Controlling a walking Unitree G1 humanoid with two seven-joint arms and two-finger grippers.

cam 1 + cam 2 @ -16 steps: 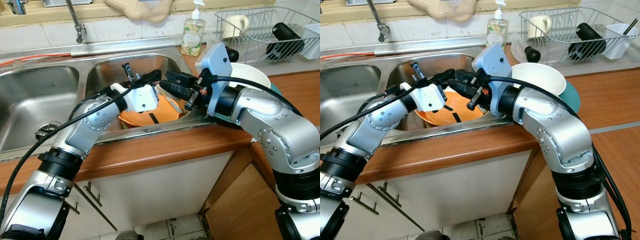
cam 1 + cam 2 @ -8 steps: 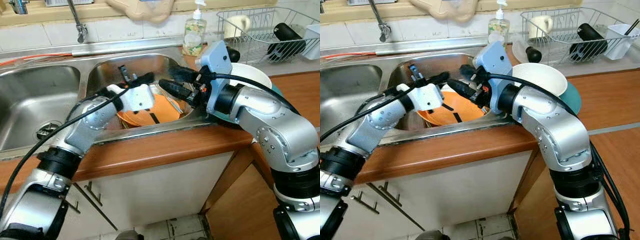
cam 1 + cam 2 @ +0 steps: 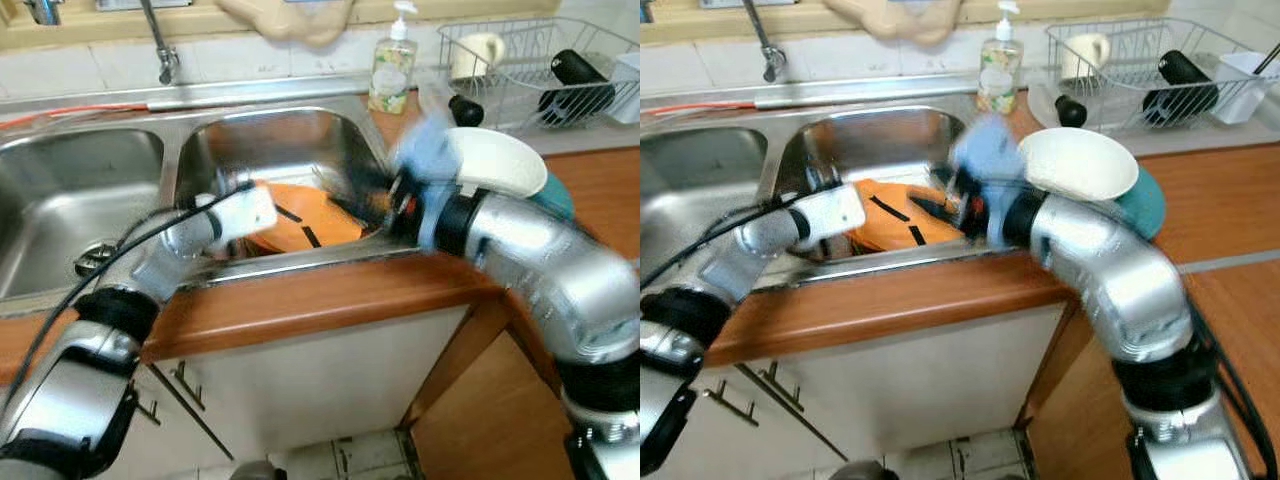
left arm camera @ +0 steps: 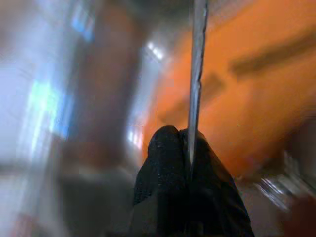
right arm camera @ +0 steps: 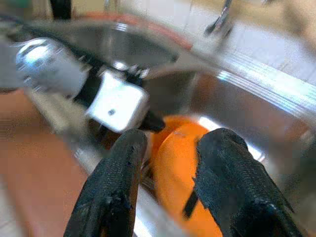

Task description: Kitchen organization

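1. Orange plate point(image 3: 300, 215): tilted in the right basin of the sink point(image 3: 300, 262), leaning toward the near wall, with dark strips across its face.
2. Left gripper point(image 4: 190, 148): low in that basin at the plate's near-left edge, pressed together on a thin metal strip point(image 4: 197, 74) that stands up between the fingers; whether a knife or another utensil, cannot tell through the blur.
3. Right gripper point(image 5: 170, 143): spread wide just above the plate's right side, one finger toward each face of the rim.
4. Probably the step in hand: taking the metal strip out of the sink. Best done by keeping the left fingers closed on it, then lifting straight up clear of the steel wall.
5. Worth keeping the metal strip off the plate, lest it scrape or push the plate flat.
6. Compared with a second ago: both grippers lower and deeper in the basin, the left one down from above the plate to its near-left edge, the right one still in about the same place; both arms now smeared with motion.
7. Around: white bowl point(image 3: 495, 160) on the wooden desk point(image 3: 330, 300) right of the sink; soap bottle point(image 3: 392, 68) behind the sink and dish rack point(image 3: 520, 60) at the far right.
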